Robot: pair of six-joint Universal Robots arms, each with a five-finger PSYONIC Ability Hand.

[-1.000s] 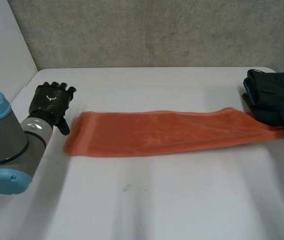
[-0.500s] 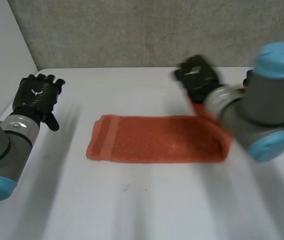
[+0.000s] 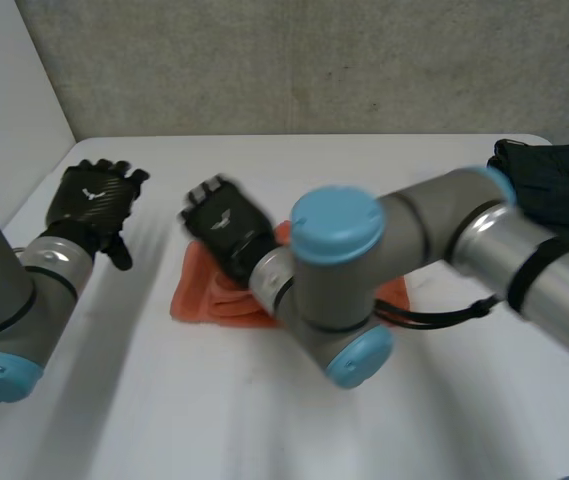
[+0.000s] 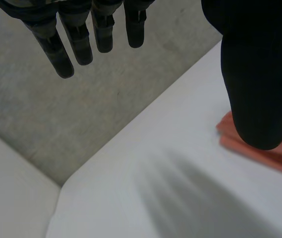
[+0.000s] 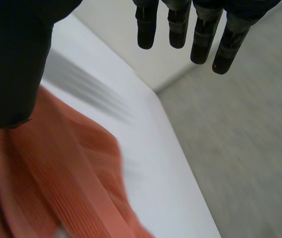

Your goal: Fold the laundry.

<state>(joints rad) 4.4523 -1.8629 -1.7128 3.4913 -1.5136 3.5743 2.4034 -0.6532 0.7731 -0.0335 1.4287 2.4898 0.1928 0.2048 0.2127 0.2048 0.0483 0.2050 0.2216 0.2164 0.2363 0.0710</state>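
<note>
An orange towel (image 3: pixel 207 290) lies folded over on the white table (image 3: pixel 264 410), mostly behind my right arm. My right hand (image 3: pixel 226 225) hovers over the towel's left end with fingers straight and nothing in them; in the right wrist view the towel (image 5: pixel 46 173) lies bunched under its palm, below the fingers (image 5: pixel 200 34). My left hand (image 3: pixel 92 200) stays open above the table left of the towel, apart from it. In the left wrist view its fingers (image 4: pixel 76 39) are spread and a corner of the towel (image 4: pixel 274 153) shows beside the thumb.
A dark heap of cloth (image 3: pixel 554 190) sits at the table's far right edge. A grey wall rises behind the table, and a white panel (image 3: pixel 4 100) stands at the left.
My right arm has swept leftward, carrying the towel's right end over to the left end, and its hand has let go. The towel is now folded shorter and bunched. My left hand has barely shifted.
</note>
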